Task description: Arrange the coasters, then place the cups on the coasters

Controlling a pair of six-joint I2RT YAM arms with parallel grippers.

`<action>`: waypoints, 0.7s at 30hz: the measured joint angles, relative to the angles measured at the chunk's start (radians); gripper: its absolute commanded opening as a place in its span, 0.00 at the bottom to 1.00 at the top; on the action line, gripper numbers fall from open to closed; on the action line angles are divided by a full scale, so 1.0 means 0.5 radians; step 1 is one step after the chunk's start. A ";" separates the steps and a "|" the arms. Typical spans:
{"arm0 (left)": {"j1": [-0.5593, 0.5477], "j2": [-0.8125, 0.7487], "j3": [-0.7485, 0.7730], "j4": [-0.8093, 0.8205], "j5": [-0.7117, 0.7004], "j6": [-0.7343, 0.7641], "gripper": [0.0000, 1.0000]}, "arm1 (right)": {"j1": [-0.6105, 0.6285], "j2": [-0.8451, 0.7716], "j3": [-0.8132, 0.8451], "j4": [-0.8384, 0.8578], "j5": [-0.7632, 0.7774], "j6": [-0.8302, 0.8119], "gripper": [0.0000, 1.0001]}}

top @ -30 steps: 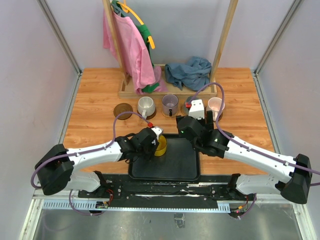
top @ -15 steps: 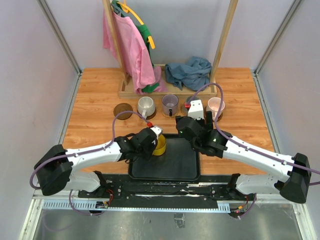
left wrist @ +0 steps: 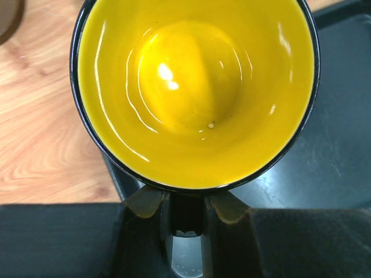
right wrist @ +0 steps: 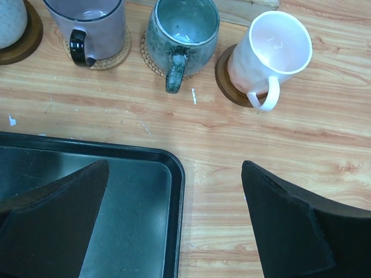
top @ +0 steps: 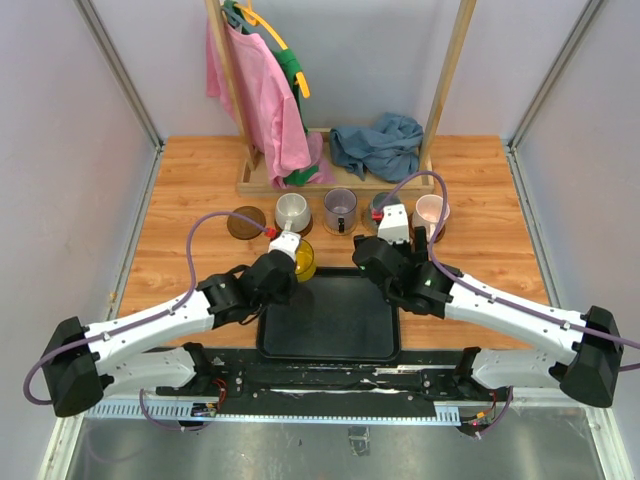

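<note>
My left gripper [left wrist: 185, 209] is shut on the handle of the yellow cup [left wrist: 197, 87], which hangs over the far left corner of the black tray [left wrist: 330, 150]. From above, the yellow cup [top: 303, 263] is near an empty dark brown coaster [top: 245, 221]. Behind the tray stand, on coasters, the cream cup [top: 292, 210], purple cup [right wrist: 87, 23], grey cup [right wrist: 182, 26] and pink cup [right wrist: 272, 52]. My right gripper [right wrist: 175, 168] is open and empty over the tray's far right corner, just short of the grey cup.
A wooden clothes rack [top: 340, 178] with a pink garment [top: 262, 100] and a blue cloth [top: 378, 143] stands at the back of the table. The black tray [top: 330, 325] lies between the arm bases. Grey walls close in both sides.
My left gripper closed on the yellow cup and carried it from inside the tray back and left to the tray's far left corner. The right gripper stayed almost still.
</note>
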 measured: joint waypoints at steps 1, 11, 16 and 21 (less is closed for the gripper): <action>0.010 -0.013 0.000 -0.013 -0.053 -0.013 0.01 | -0.001 -0.004 -0.007 0.000 0.003 0.004 0.98; 0.603 -0.012 0.000 0.043 -0.151 0.008 0.01 | -0.071 -0.118 -0.061 0.000 0.032 0.005 0.98; 0.882 0.137 0.000 0.202 -0.090 0.081 0.01 | -0.131 -0.192 -0.090 -0.002 0.036 0.003 0.98; 1.079 0.384 0.007 0.338 -0.026 0.132 0.00 | -0.181 -0.214 -0.092 -0.001 0.033 -0.012 0.98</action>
